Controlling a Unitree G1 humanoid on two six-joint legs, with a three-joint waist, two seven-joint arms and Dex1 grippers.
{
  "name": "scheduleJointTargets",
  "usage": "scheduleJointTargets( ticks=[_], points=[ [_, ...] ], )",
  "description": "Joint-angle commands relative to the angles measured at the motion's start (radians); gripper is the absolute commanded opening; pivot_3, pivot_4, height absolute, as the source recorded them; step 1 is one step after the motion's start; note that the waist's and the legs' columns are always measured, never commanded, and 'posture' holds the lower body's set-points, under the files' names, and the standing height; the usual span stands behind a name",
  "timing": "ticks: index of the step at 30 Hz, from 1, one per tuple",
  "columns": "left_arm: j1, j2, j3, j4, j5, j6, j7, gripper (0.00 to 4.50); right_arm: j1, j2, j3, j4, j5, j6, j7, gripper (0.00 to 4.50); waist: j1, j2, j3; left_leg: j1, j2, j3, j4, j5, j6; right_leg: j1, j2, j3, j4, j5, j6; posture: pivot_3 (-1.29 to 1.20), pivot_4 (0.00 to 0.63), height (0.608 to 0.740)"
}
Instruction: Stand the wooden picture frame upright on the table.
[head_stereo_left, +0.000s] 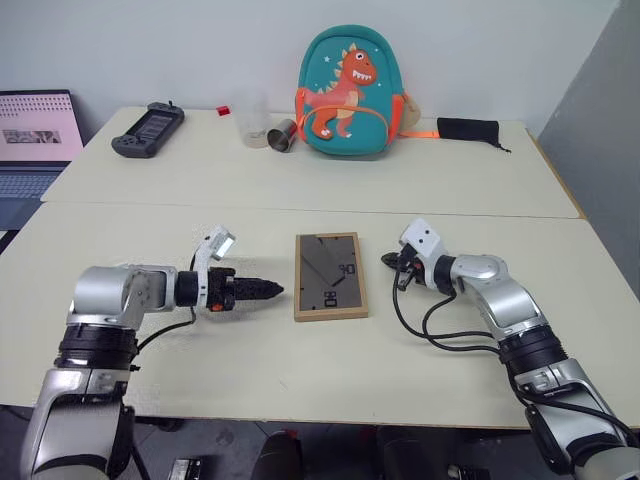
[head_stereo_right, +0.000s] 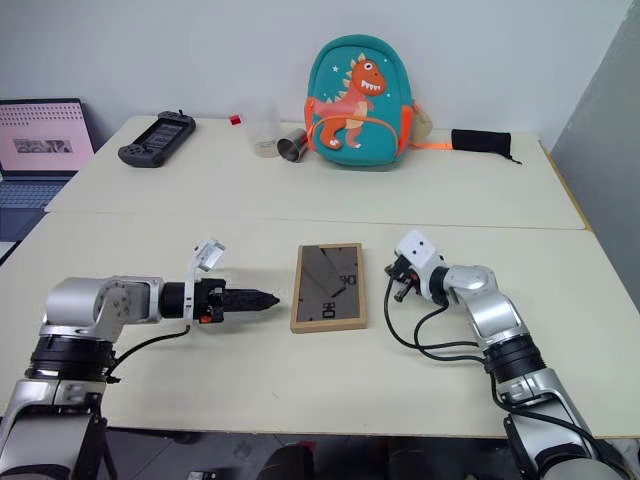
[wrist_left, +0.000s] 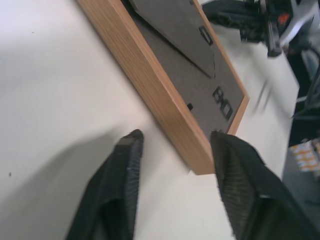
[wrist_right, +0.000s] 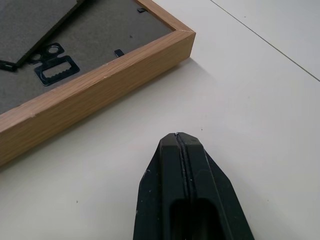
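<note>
While the wooden picture frame (head_stereo_left: 331, 276) lies flat and face down on the table (head_stereo_left: 300, 380), between my two arms, I note its dark back panel and folded hinged stand (wrist_left: 175, 30) facing up. My left gripper (wrist_left: 175, 165) sits just beside the frame's left edge with its fingers parted, one finger (wrist_left: 125, 175) above the bare table and the other near the frame's corner, holding nothing. My right gripper (wrist_right: 179, 140) is closed on nothing, its tip resting near the frame's right edge but apart from it. I judge the frame to be light and rigid: a thin wood border that will not flex, though the face underneath may be glazed and so fragile if dropped. On this smooth tabletop it is likely to slide when pushed rather than tip. I would pinch it across a long wooden side rail, not the thin back panel, and brace the opposite edge. The stand needs swinging out before the frame can rest upright.
</note>
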Motion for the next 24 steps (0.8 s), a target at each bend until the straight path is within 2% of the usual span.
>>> scheduleJointTargets(
  ticks=[1, 6, 7, 14, 24],
  points=[
    [-0.058, -0.006, 0.077, 0.062, -0.067, 0.150, 0.040, 3.32, 0.003, -0.010, -0.018, -0.026, 0.001, -0.022, 0.010, 0.00, 0.000, 0.000, 0.000, 0.000, 0.000, 0.000, 0.000, 0.000, 0.000, 0.000, 0.000, 0.000, 0.000, 0.000, 0.000, 0.00, 0.150, 0.740],
    [-0.069, -0.024, 0.093, 0.089, -0.105, 0.230, 0.072, 4.40, 0.012, -0.006, -0.015, -0.051, 0.005, -0.011, 0.010, 0.00, 0.000, 0.000, 0.000, 0.000, 0.000, 0.000, 0.000, 0.000, 0.000, 0.000, 0.000, 0.000, 0.000, 0.000, 0.000, 0.00, 0.150, 0.740],
    [-0.071, -0.031, 0.095, 0.096, -0.110, 0.246, 0.081, 4.45, 0.015, -0.004, -0.014, -0.056, 0.005, -0.008, 0.009, 0.00, 0.000, 0.000, 0.000, 0.000, 0.000, 0.000, 0.000, 0.000, 0.000, 0.000, 0.000, 0.000, 0.001, 0.000, 0.000, 0.00, 0.150, 0.740],
    [-0.085, -0.061, 0.037, 0.145, -0.113, 0.332, 0.124, 4.45, 0.045, 0.011, 0.010, -0.102, -0.004, 0.001, 0.003, 0.00, 0.000, 0.000, 0.000, 0.001, 0.000, 0.000, 0.000, 0.000, 0.000, 0.000, 0.000, 0.000, 0.001, 0.000, 0.000, 0.00, 0.150, 0.740],
    [-0.087, -0.139, -0.018, 0.167, -0.085, 0.234, 0.176, 4.45, 0.089, 0.094, 0.077, -0.188, -0.004, 0.054, -0.020, 0.00, 0.012, 0.000, -0.001, 0.002, -0.001, -0.001, 0.001, 0.000, 0.000, 0.004, -0.001, 0.000, 0.000, 0.000, 0.000, 0.00, 0.150, 0.740]
  ],
)
